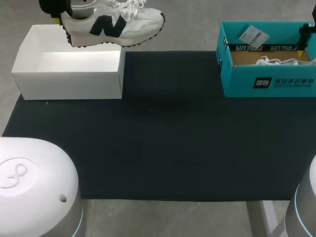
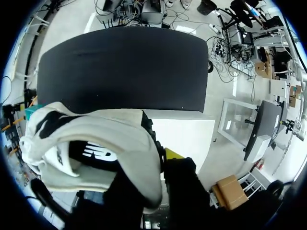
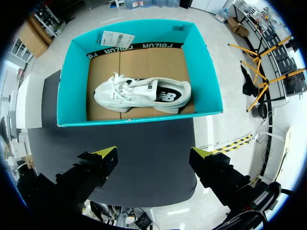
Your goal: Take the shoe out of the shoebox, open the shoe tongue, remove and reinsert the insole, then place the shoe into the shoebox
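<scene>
The left gripper point(image 1: 58, 15), seemingly clamped on the white shoe point(image 1: 116, 22) at its heel, holds it over the white box point(image 1: 69, 74) at the black mat's point(image 1: 163, 138) far-left corner; the right gripper point(image 3: 153, 155), jaws apart, hangs above the teal shoebox point(image 3: 204, 67), second shoe point(image 3: 141, 94) inside, at the mat's far-right corner.

The black-topped table point(image 1: 163, 138) carries two open boxes: a white box point(image 1: 69, 85) at its far left corner and a teal shoebox point(image 1: 266, 81) at far right.

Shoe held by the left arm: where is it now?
Head view, far left: the shoe hangs from the left fingers by its heel, above the white box's far side.
</scene>
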### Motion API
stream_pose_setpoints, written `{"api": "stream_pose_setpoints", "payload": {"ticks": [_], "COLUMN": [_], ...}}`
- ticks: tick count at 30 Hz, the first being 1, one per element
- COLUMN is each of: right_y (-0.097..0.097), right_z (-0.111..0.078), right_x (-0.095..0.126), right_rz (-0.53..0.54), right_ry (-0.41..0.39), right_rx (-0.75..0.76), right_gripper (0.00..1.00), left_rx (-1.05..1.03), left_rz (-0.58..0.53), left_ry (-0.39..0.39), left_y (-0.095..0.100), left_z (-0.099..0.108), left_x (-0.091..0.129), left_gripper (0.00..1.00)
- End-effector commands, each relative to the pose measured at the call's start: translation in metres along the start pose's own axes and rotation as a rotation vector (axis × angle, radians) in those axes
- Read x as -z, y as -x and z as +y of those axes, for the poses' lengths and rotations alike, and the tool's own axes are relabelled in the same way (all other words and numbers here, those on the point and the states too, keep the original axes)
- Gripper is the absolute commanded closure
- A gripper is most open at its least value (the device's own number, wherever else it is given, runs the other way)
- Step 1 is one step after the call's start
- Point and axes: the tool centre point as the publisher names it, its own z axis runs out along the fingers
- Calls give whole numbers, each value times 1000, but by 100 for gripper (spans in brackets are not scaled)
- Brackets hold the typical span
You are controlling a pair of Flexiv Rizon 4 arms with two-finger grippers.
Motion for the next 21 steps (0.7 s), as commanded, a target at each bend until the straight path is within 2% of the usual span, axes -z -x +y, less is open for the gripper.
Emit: {"api": "stream_pose_setpoints", "payload": {"ticks": [1,18,21], "right_y": [0,0,0], "right_z": [-1,-1,-1], "right_x": [0,0,0], "right_rz": [0,0,0], "right_ry": [2,2,2], "right_rx": [-1,-1,-1], "right_gripper": [0,0,0], "left_rx": [2,2,-12], "left_rz": [-3,-3,-11], "left_ry": [130,130,79], "left_y": [6,6,21], "left_z": [-5,-5,-14], "left_x": [4,4,7], "left_gripper": [100,100,100]}}
